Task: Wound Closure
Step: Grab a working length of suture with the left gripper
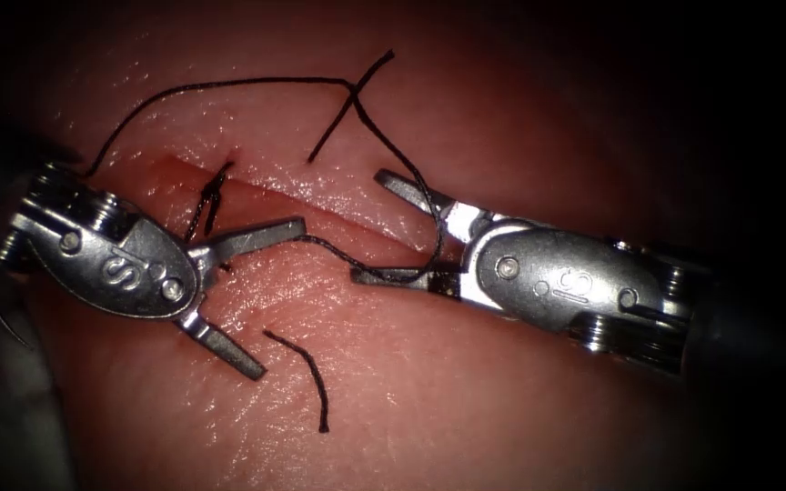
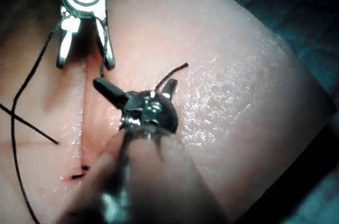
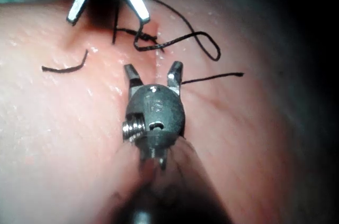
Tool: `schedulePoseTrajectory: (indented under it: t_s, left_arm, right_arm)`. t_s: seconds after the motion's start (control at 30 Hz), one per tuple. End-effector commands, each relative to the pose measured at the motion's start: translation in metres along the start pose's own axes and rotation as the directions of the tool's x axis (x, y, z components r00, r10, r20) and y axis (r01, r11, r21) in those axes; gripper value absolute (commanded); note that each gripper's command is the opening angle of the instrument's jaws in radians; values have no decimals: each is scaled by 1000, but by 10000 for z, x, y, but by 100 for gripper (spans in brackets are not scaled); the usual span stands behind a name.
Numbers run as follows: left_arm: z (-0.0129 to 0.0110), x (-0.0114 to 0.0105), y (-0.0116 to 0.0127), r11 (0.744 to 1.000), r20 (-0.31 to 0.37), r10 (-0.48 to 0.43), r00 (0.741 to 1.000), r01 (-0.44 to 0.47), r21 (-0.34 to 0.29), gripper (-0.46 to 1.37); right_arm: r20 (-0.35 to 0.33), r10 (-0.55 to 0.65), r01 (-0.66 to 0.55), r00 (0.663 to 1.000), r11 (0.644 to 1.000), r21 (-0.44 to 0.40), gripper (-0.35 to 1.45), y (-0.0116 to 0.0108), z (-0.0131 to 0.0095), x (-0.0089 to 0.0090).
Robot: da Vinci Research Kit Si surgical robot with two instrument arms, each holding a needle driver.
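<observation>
Tissue [image 1: 466, 400] carries one knotted stitch [image 1: 211, 195] across the cut [image 1: 320, 211], most of which gapes unstitched. Left tool [image 1: 256, 295] and right tool [image 1: 379, 227] spread their jaws, holding nothing; thread [image 1: 229, 84] trails between them. I cannot make out the needle.

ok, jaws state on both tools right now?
Left tool: jaws open, holding nothing.
Right tool: jaws open, thread running between them, not clamped.

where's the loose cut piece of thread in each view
endoscope view: the loose thread piece lies on the tissue below the cut, beside the left tool.
left wrist view: I can't pick it out for sure.
right wrist view: the piece.
Shared landmark: the stitch knot.
</observation>
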Motion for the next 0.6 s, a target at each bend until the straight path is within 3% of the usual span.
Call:
schedulePoseTrajectory:
  t_s: [0.03,0.3,0.6]
  left_arm:
    - [-3,2,1,1000,-1,-3,1000,3,2,98]
    - [-27,1,14,999,12,-44,999,44,11,93]
    - [-60,3,40,996,39,-85,996,84,38,96]
  right_arm:
    - [-1,0,0,1000,1000,12,124,1,-4,-1]
    - [-2,0,0,1000,1000,16,124,8,-29,-7]
    - [-3,-7,7,1000,1000,23,124,7,-35,-7]
